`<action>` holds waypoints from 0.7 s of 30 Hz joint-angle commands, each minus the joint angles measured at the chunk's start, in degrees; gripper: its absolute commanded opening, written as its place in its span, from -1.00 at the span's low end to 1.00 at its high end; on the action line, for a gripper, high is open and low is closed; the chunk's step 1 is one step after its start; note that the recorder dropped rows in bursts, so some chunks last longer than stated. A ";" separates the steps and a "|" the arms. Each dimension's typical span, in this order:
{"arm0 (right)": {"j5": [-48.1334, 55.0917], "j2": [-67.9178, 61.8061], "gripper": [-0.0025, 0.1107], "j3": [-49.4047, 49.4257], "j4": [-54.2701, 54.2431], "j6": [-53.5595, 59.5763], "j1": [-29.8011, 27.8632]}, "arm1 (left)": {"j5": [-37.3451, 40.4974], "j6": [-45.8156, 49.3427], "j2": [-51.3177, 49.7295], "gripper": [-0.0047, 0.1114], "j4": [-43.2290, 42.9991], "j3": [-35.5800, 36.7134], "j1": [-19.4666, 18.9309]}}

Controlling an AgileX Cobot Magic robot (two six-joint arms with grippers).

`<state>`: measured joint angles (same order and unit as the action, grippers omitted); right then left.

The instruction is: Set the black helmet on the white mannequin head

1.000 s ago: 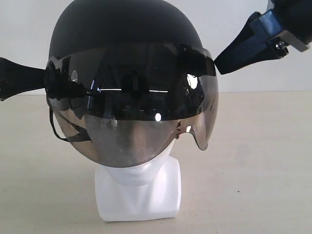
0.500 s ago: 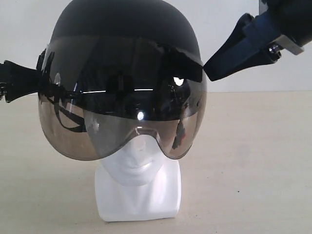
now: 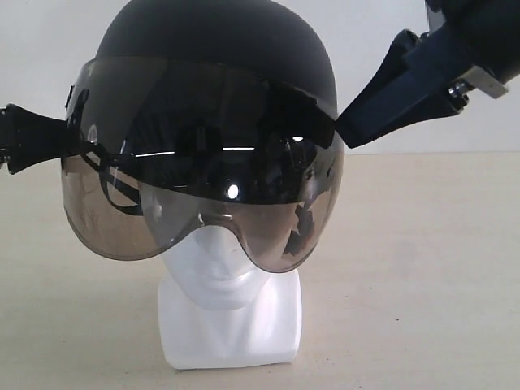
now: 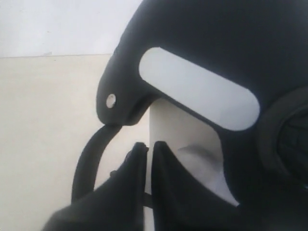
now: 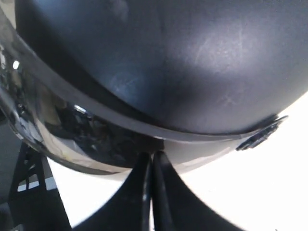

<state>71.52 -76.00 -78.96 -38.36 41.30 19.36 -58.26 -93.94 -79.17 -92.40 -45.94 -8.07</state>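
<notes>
1. Black helmet: upper centre, visor down, sitting over the mannequin's crown.
2. White mannequin head: lower centre, chin and blocky base showing.
3. My right claw: upper right, pinched narrow on the helmet rim.
4. My left claw: left edge, nearly closed; what it grasps is unclear.

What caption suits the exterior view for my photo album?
A black helmet, tinted visor down, tilted over a white mannequin head, left hand and right hand at its sides.
</notes>
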 commanded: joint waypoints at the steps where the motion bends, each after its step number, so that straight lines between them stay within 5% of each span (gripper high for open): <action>1: -1.56 1.19 -0.96 -2.19 2.27 -2.90 0.63 | 3.27 -2.47 3.00 -0.84 -4.16 -0.09 -0.74; 11: -2.46 1.61 -0.96 -4.51 9.64 -7.39 0.63 | 3.78 -4.09 4.82 -0.84 -4.19 -0.09 -1.01; 21: -15.91 -0.10 -0.96 -6.33 25.69 -14.19 -0.39 | 1.32 -4.10 7.04 -0.84 -2.86 -0.09 -1.01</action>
<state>59.32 -75.26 -84.89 -16.02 28.78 19.98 -56.03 -97.32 -74.25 -96.25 -45.94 -8.92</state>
